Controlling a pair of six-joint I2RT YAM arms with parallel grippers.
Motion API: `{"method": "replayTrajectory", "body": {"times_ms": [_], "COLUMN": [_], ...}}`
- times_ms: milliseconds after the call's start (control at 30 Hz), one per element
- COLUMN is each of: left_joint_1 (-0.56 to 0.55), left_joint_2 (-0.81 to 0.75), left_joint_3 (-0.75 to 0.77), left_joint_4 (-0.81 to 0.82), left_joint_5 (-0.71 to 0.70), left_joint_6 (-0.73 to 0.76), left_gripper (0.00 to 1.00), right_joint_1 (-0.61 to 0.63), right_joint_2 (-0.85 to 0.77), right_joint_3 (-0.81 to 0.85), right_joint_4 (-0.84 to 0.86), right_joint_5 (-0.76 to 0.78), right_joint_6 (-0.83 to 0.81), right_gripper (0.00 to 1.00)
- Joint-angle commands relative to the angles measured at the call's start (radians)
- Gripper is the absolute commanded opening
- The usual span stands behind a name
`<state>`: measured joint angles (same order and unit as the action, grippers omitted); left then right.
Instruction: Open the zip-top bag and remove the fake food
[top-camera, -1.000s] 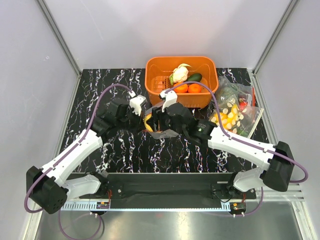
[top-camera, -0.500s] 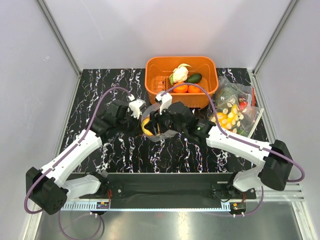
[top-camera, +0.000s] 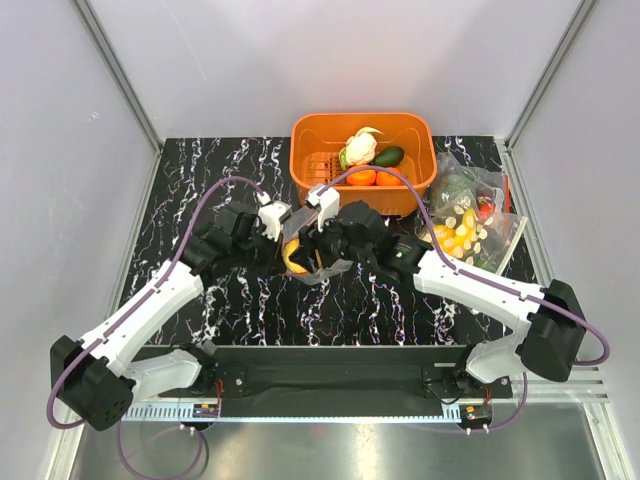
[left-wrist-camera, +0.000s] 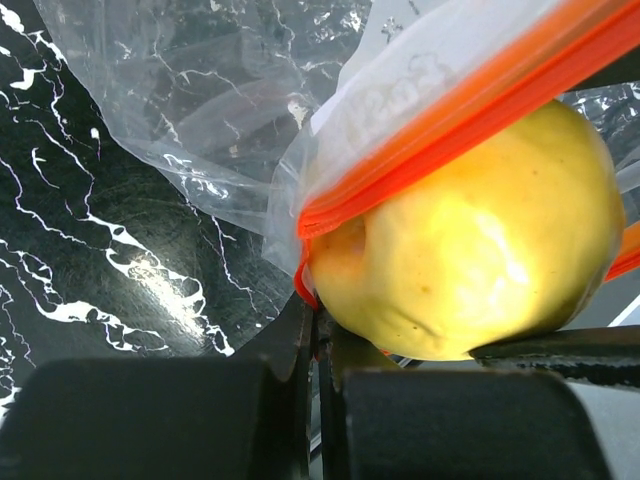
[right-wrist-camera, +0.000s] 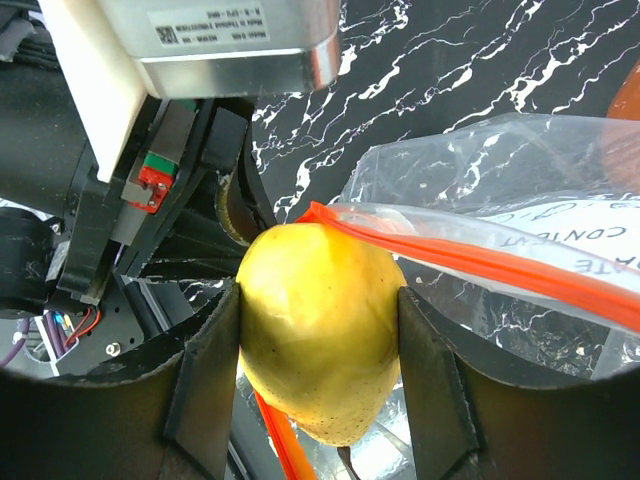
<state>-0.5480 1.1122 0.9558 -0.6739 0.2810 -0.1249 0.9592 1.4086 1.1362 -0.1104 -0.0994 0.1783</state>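
The zip-top bag (top-camera: 312, 262) was found at mid-table, just in front of the orange basket (top-camera: 300, 150), held up between the two arms with its red-orange zip strip (left-wrist-camera: 470, 110) parted. A yellow fruit (right-wrist-camera: 320, 320) sat in the mouth, the strip draped over its top. The right gripper (right-wrist-camera: 320, 335) was clamped on this fruit, one finger on each flank. The left gripper (left-wrist-camera: 315, 330) was pressed fully together on the bag's edge at the end of the strip. Over the preceding second the right arm had shifted slightly to the left, carrying fruit and bag with it, and the left arm had given way a little. Both grips were unchanged. This was judged to be an extraction under way, with the fruit not yet clear of the strip. The cauliflower (top-camera: 360, 148), avocado (top-camera: 390, 155) and two orange fruits (top-camera: 375, 177) already lay in the basket, so this was likely the last piece. The overhead view hid the bag mouth behind the wrists. Whether the bag touched the table (top-camera: 200, 170) could not be determined, nor whether anything else remained inside. Two other clear bags (top-camera: 465, 215) lay apart at right
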Motion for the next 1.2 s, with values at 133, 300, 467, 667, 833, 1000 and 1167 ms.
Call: {"method": "replayTrajectory", "body": {"times_ms": [133,300,467,667,833,1000,1167], "left_joint_1": [0.043,0.045,0.045,0.043,0.043,0.045,0.049], "left_joint_2": [-0.038,-0.095,-0.077,-0.066,-0.006,-0.006,-0.006], "left_joint_3": [-0.005,-0.025,-0.029,-0.037,-0.019,-0.017,-0.005], "left_joint_4": [0.183,0.275,0.27,0.278,0.25,0.241,0.198], "left_joint_5": [-0.082,-0.017,0.032,0.082,0.205,0.264,0.181], "left_joint_6": [0.005,-0.053,-0.071,-0.052,-0.03,-0.007,0.025], "left_gripper": [0.0,0.0,0.0,0.0,0.0,0.0,0.0], "right_joint_1": [0.067,0.067,0.067,0.065,0.067,0.065,0.067], "right_joint_2": [-0.108,-0.094,-0.089,-0.083,-0.079,-0.112,-0.166], "right_joint_3": [0.016,-0.027,-0.088,-0.145,-0.13,-0.098,-0.082], "right_joint_4": [0.14,0.149,0.208,0.356,0.425,0.335,0.269], "right_joint_5": [-0.222,-0.157,-0.134,-0.206,-0.328,-0.297,-0.286], "right_joint_6": [0.041,0.056,0.108,0.148,0.139,0.07,0.015], "right_gripper": [0.0,0.0,0.0,0.0,0.0,0.0,0.0]}}
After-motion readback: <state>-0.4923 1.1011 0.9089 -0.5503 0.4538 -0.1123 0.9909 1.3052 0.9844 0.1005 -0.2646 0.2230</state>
